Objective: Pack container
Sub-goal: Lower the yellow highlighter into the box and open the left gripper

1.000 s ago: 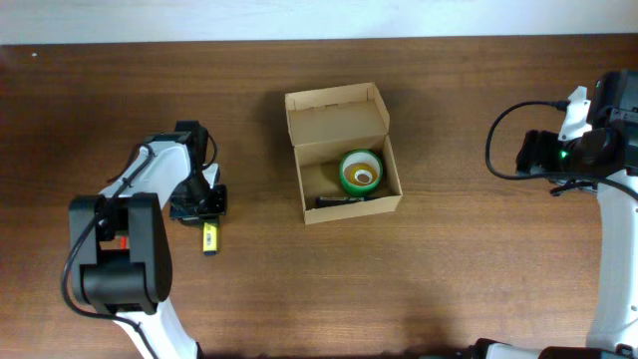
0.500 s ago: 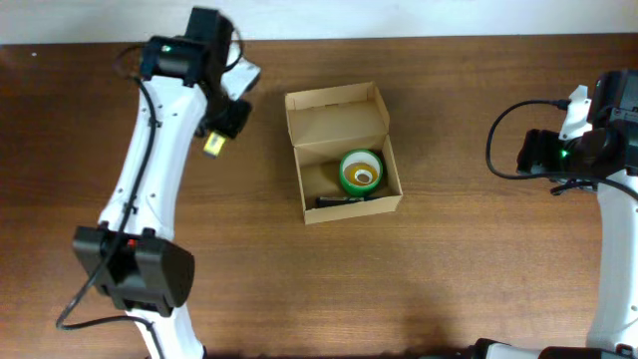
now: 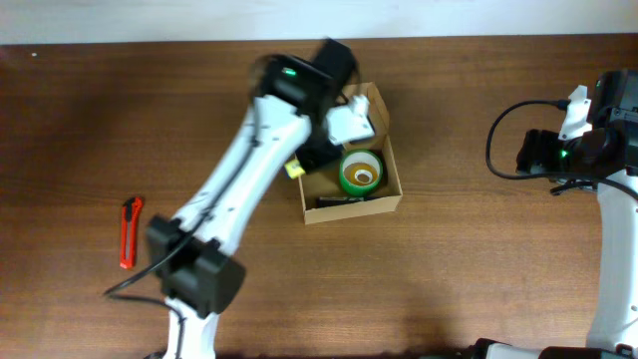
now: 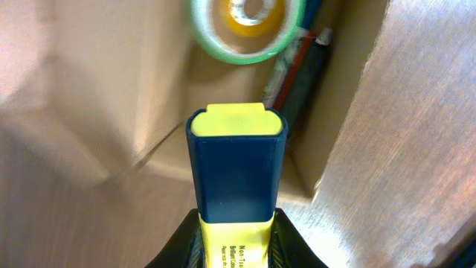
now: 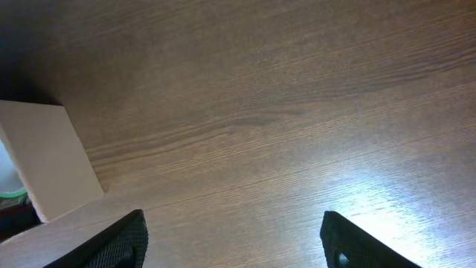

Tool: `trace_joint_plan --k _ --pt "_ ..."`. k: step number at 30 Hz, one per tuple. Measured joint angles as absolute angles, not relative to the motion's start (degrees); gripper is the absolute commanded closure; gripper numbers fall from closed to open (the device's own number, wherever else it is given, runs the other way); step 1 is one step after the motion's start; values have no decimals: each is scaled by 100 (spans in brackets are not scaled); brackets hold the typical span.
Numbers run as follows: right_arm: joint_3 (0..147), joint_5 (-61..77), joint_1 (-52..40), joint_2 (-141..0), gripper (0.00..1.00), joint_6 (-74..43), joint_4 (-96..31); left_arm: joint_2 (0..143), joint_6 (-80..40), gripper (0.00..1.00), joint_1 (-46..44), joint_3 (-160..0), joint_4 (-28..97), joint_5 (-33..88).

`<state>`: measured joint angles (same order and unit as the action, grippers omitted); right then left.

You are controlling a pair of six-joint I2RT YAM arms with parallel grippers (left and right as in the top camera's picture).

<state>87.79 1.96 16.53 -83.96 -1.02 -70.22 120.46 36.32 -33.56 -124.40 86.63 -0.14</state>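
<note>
A: So, left pincer [image 4: 236,240] first: shut or spread?

B: Clamped on a yellow highlighter [image 4: 236,149] with a dark blue cap. Grips the yellow barrel from both sides and leaves the capped end jutting forward.

A: And where, seen from overhead?

B: Hangs above the left wall of the container [image 3: 351,209]. Not touching the cardboard, but well above it.

A: Whereabouts of the container itself?

B: Sits on the brown wooden surface [image 3: 478,269], near the middle, toward the far side. Stands open, with the flap lid [image 3: 376,100] tipped back on the far edge, largely hidden under the left arm [image 3: 239,189].

A: Anything inside?

B: Holds a green tape roll [image 3: 360,173] lying flat by the right wall, and a dark pen [image 3: 344,200] lying along the near wall. Both blurred in the left wrist view, beyond the cap.

A: And the right pincer [image 5: 232,240]?

B: Spread wide, gripping nothing. Hovers off by the right edge of the surface, well apart from the container. Catches only a pale corner of cardboard at the left of its own view.

A: Anything else lying about?

B: Just a red utility knife [image 3: 128,232], flat on the surface far to the left, well apart from everything.
</note>
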Motion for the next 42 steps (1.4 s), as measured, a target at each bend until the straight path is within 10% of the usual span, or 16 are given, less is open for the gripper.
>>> trace_joint_plan --k 42 --pt "8779 464 1653 -8396 25 -102 -7032 13531 4246 99 -3975 -12440 8121 141"
